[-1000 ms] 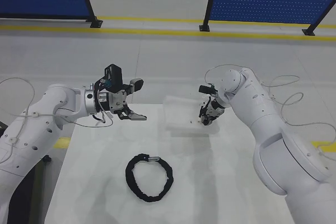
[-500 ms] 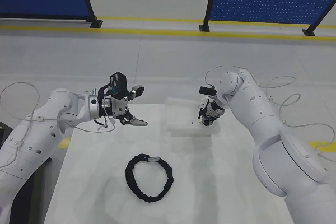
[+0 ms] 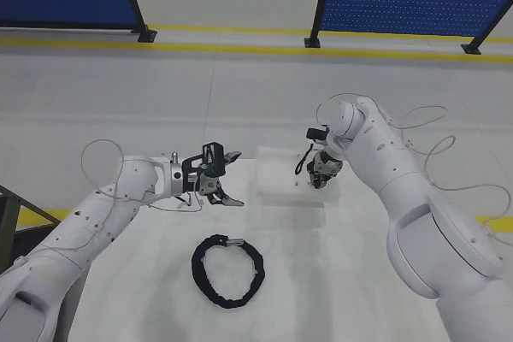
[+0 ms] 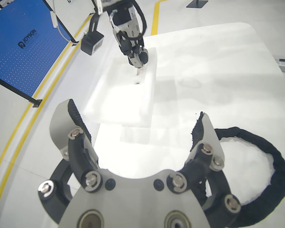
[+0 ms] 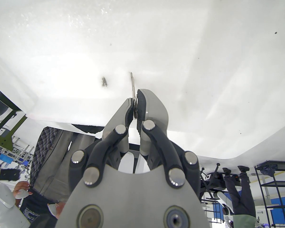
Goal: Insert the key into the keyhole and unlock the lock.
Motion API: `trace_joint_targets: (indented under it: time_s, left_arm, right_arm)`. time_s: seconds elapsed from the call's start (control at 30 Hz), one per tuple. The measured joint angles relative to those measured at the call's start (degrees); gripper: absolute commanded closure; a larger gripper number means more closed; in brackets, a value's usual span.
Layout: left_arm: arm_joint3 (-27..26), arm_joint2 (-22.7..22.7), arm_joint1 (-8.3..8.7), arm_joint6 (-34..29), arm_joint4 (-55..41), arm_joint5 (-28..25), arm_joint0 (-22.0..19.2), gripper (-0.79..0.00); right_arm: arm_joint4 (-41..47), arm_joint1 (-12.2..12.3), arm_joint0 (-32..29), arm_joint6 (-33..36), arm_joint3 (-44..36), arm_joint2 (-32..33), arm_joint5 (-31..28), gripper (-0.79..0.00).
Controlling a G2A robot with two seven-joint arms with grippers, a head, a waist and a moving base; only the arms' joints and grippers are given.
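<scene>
1. White desk on a pale floor crossed by yellow lines; blue panels far behind.
2. Near centre of desk: black lock, coiled in a flat ring, small metal piece on its far side.
3. Far centre: white tray.
4. Over tray's right part: right end effector, clenched on the key, blade aimed down at tray beside a dark mark; contact impossible to tell.
5. Left of tray, beyond lock: left end effector, spread wide, grasping nothing.
</scene>
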Motion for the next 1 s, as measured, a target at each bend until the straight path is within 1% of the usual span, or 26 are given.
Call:
trace_joint_targets:
  time_s: [0.17,0.27,0.4,0.43,0.47,0.5,0.53,0.57,0.6,0.63,0.73,0.77,0.8,0.87,0.9,0.93,1.0]
  left_arm:
    - [8.4,3.3,-4.7,5.6,3.5,0.4,-1.1,-0.785]
    - [12.4,4.6,-7.33,7.7,4.8,0.1,-1.9,-0.785]
    - [16.4,6.0,-10.4,10.4,6.7,-0.6,-3.0,-0.779]
    - [17.2,6.2,-11.03,11.0,7.1,-0.7,-3.2,-0.723]
    - [18.4,6.5,-11.85,11.8,7.6,-0.8,-3.5,-0.631]
    - [19.3,6.8,-12.44,12.3,8.0,-0.9,-3.6,-0.557]
    - [20.1,7.0,-13.0,12.7,8.3,-1.0,-3.8,-0.526]
    - [21.3,7.2,-13.73,13.3,8.8,-1.1,-4.0,-0.517]
    - [22.1,7.4,-14.23,13.7,9.2,-1.1,-4.1,-0.468]
    - [22.9,7.5,-14.7,14.1,9.5,-1.2,-4.3,-0.388]
    - [25.2,8.0,-16.12,15.5,10.8,-1.2,-4.7,-0.336]
    - [26.0,8.2,-16.62,16.0,11.4,-1.2,-4.9,-0.286]
    - [26.6,8.3,-16.96,16.4,11.8,-1.1,-5.0,-0.2]
    - [27.9,8.6,-17.67,17.3,12.9,-0.6,-5.3,-0.055]
    - [28.4,8.6,-17.95,17.7,13.3,-0.3,-5.3,-0.015]
    - [28.9,8.7,-18.22,18.1,13.6,-0.1,-5.4,0.0]
    - [30.0,8.8,-18.8,18.7,14.2,0.0,-5.6,0.0]
  right_arm:
    - [-0.3,0.1,0.8,2.1,-1.4,0.3,0.8,0.0]
    - [-0.9,0.2,1.0,2.7,-2.3,0.3,1.3,0.0]
    - [-1.3,0.4,1.0,3.1,-3.3,0.5,2.1,0.0]
    - [-1.2,0.4,1.0,3.2,-3.5,0.6,2.3,0.0]
    - [-1.2,0.4,1.0,3.4,-3.7,0.7,2.5,0.0]
    - [-1.2,0.5,1.0,3.5,-3.8,0.8,2.6,0.0]
    - [-1.2,0.5,1.0,3.5,-4.0,0.8,2.8,0.0]
    - [-1.2,0.5,1.0,3.7,-4.1,0.9,2.9,0.0]
    - [-1.3,0.6,1.0,3.8,-4.3,1.0,3.1,0.0]
    - [-1.3,0.6,1.0,3.9,-4.4,1.1,3.2,0.0]
    - [-1.3,0.7,0.9,4.1,-4.7,1.3,3.4,0.0]
    - [-1.4,0.8,0.8,4.2,-4.8,1.4,3.4,0.0]
    - [-1.4,0.8,0.8,4.3,-4.9,1.4,3.5,0.0]
    - [-1.5,0.8,0.8,4.5,-5.3,1.5,3.8,0.0]
    - [-1.5,0.8,0.7,4.6,-5.4,1.6,3.8,0.0]
    - [-1.5,0.9,0.7,4.7,-5.5,1.7,3.9,0.0]
    - [-1.5,0.9,0.7,4.8,-5.8,1.8,4.0,0.0]
